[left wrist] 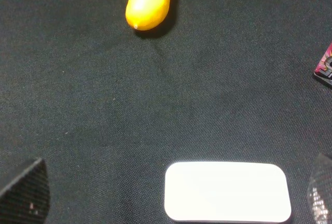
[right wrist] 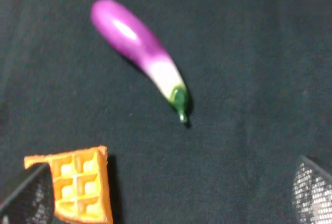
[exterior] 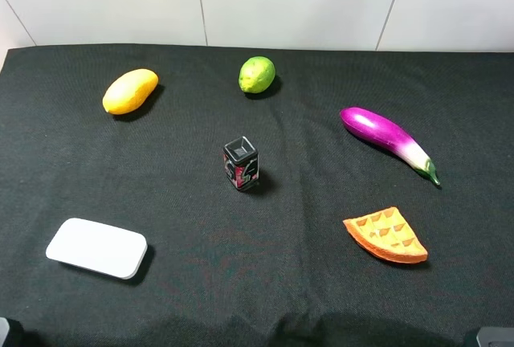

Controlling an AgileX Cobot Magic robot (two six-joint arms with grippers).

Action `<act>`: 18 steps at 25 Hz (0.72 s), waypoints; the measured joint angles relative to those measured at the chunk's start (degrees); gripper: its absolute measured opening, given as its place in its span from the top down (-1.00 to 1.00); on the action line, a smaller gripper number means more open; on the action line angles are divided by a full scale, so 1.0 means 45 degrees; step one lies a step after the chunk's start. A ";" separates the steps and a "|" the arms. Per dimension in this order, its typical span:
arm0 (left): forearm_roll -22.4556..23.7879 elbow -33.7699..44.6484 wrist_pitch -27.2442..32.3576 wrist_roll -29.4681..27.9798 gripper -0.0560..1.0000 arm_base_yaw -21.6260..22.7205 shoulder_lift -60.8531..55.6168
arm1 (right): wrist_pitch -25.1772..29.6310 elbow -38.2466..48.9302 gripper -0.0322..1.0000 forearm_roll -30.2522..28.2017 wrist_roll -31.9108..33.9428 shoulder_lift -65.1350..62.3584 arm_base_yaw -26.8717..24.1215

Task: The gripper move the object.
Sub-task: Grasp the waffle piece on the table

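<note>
The orange waffle slice (exterior: 385,235) lies flat on the black cloth at the front right, grid side up. In the right wrist view the waffle slice (right wrist: 79,182) sits close to one finger (right wrist: 26,200) of my right gripper (right wrist: 168,198), which is open, empty and above the cloth. My left gripper (left wrist: 171,203) is open and empty too, with its fingers (left wrist: 23,193) spread on either side of a white pad. In the high view only small bits of the arms show at the bottom corners.
A yellow mango (exterior: 129,91) lies at the back left and a green lime (exterior: 256,74) at the back middle. A purple eggplant (exterior: 388,140) lies behind the waffle. A small black box (exterior: 241,163) stands in the centre. A white pad (exterior: 97,247) lies at the front left.
</note>
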 joint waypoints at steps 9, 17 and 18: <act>0.0000 0.0000 0.0000 0.0000 -0.99 0.0000 0.0000 | -0.0017 -0.0012 -0.41 0.0732 -0.1888 0.1851 0.0000; 0.0000 0.0000 0.0000 0.0000 -0.99 0.0000 0.0000 | 0.0275 -0.0012 -0.41 0.1536 -0.3613 0.2905 0.0000; 0.0000 0.0000 0.0000 0.0000 -0.99 0.0000 0.0000 | 0.0350 -0.0012 -0.41 0.1548 -0.3723 0.3047 0.0000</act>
